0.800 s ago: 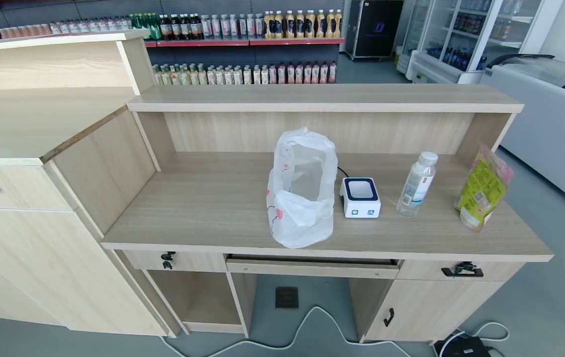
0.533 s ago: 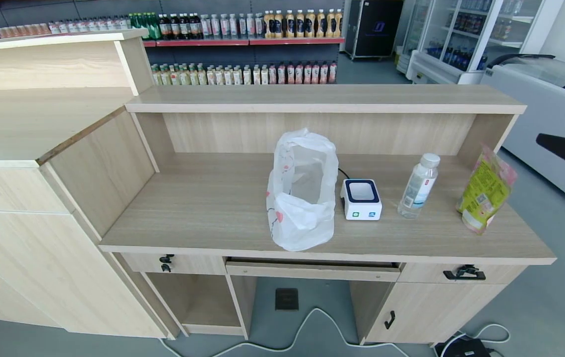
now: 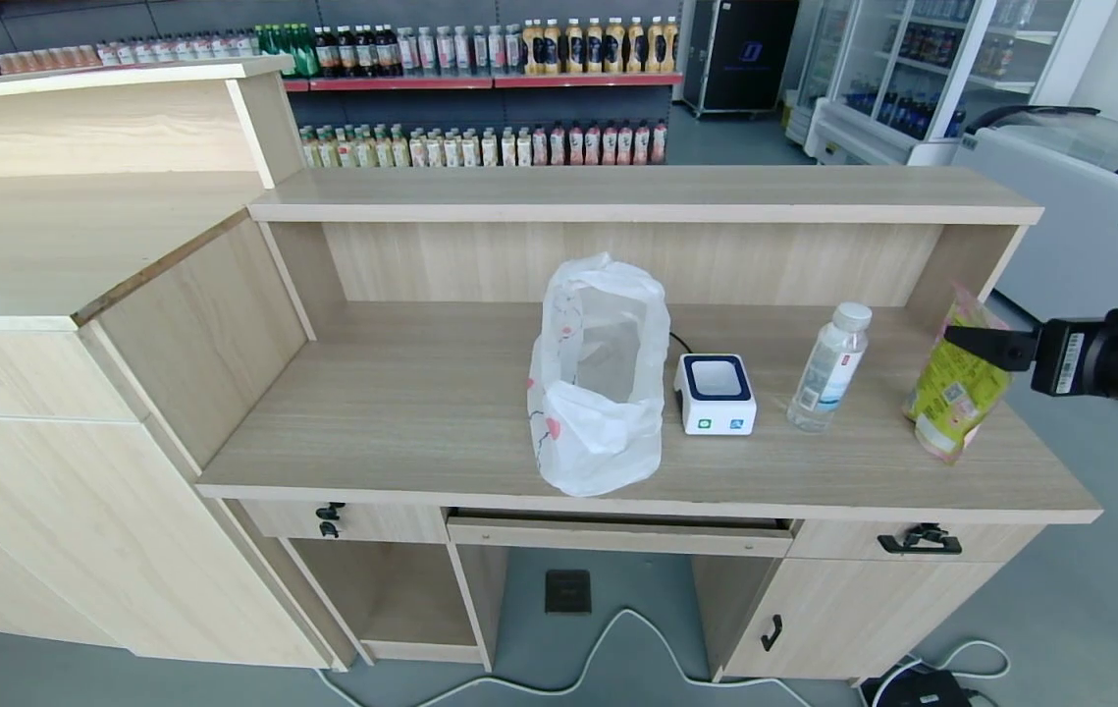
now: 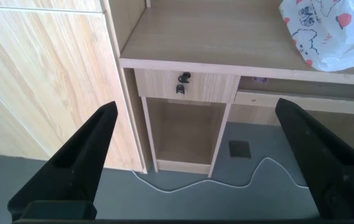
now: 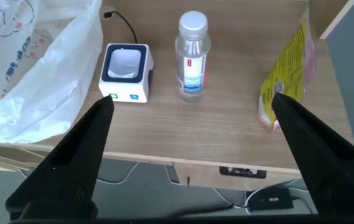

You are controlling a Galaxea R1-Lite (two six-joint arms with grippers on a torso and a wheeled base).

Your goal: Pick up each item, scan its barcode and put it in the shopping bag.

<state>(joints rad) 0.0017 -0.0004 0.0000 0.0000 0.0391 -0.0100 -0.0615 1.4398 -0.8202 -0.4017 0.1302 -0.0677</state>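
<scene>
A white plastic shopping bag (image 3: 600, 378) stands open in the middle of the wooden counter (image 3: 421, 412). To its right are a small white scanner (image 3: 714, 392), an upright clear water bottle (image 3: 825, 368) and a green snack pouch (image 3: 956, 388) leaning near the counter's right end. My right gripper (image 3: 971, 344) hovers at the pouch's right side, above the counter edge. The right wrist view has this gripper (image 5: 190, 101) open over the bottle (image 5: 193, 53), scanner (image 5: 125, 71) and pouch (image 5: 285, 74). My left gripper (image 4: 196, 107) is open and low, in front of the counter left of the bag (image 4: 326, 31).
A raised shelf (image 3: 647, 196) runs along the counter's back. A taller cabinet (image 3: 78, 295) stands to the left. Below the counter are a locked drawer (image 4: 183, 84), an open cubby and cables on the floor (image 3: 617, 638). A freezer (image 3: 1089, 216) stands on the right.
My right arm has come into the head view from the right edge and moved left and down, up to the snack pouch. The items on the counter have not moved.
</scene>
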